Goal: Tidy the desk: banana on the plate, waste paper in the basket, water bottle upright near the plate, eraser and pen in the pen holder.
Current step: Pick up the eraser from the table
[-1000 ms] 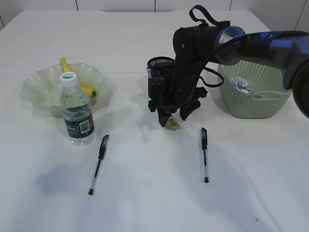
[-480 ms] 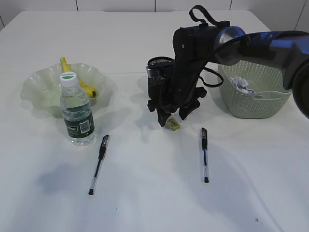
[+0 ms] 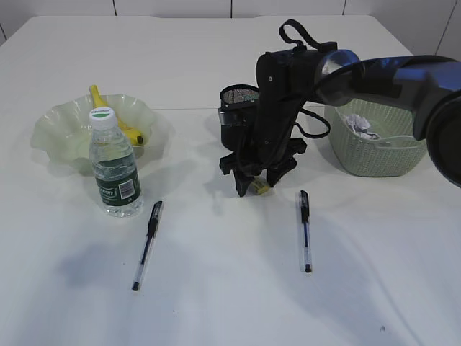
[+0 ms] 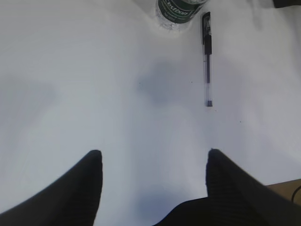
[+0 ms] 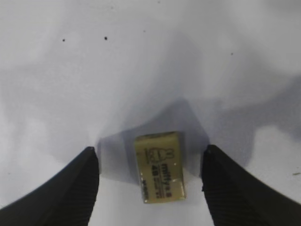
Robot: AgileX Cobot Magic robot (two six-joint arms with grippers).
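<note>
A yellow banana lies in the wavy translucent green plate at left; crumpled white paper sits in the pale woven basket. The black mesh pen holder is partly hidden by the right gripper, whose open jaws straddle the small yellow rectangular eraser on the white tabletop. The left gripper also stands open.

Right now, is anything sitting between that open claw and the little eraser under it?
Nothing visible does. The eraser lies on bare table between the open right gripper's fingers, which aren't touching it.
</note>
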